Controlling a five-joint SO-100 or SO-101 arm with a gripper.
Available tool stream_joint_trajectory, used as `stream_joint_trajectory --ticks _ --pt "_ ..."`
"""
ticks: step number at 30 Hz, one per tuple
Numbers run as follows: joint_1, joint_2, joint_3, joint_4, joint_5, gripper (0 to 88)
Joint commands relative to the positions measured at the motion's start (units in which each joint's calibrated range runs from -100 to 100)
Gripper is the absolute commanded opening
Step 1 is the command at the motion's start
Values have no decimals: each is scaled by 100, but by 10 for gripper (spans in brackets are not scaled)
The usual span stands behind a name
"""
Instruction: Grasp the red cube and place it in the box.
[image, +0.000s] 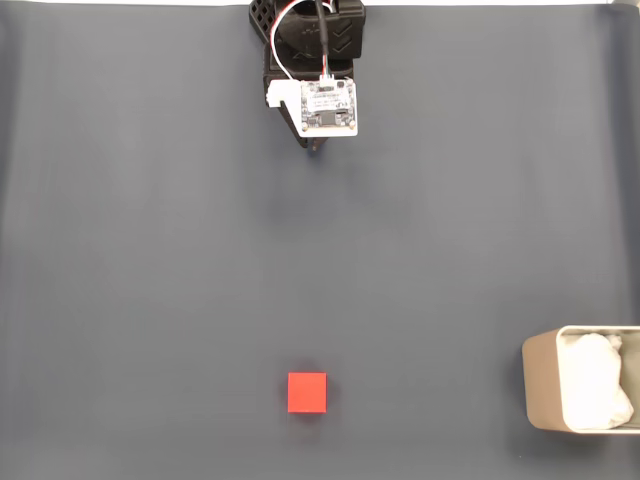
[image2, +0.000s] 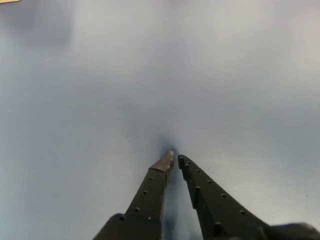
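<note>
— So, where is the red cube (image: 307, 392)?
— Low in the fixed view, just left of centre, alone on the dark mat (image: 150, 250).
— And the claw (image2: 175, 158)?
— At the top centre there, well apart from the cube. In the wrist view its fingertips are almost together, holding nothing.
— The box (image: 540, 385)?
— Lower right corner, white padding (image: 595, 380) inside.
</note>
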Motion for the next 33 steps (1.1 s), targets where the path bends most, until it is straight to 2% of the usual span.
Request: stream_joint_trajectory --ticks 1,9,22,26,33 --pt "12 9 45 96 -78 0" --pt "12 9 45 -142 -54 0" --pt "40 147 -92 -2601 20 0" --pt "5 633 -575 -3191 15 0" --pt "-66 2028 -2035 -3527 -29 0"
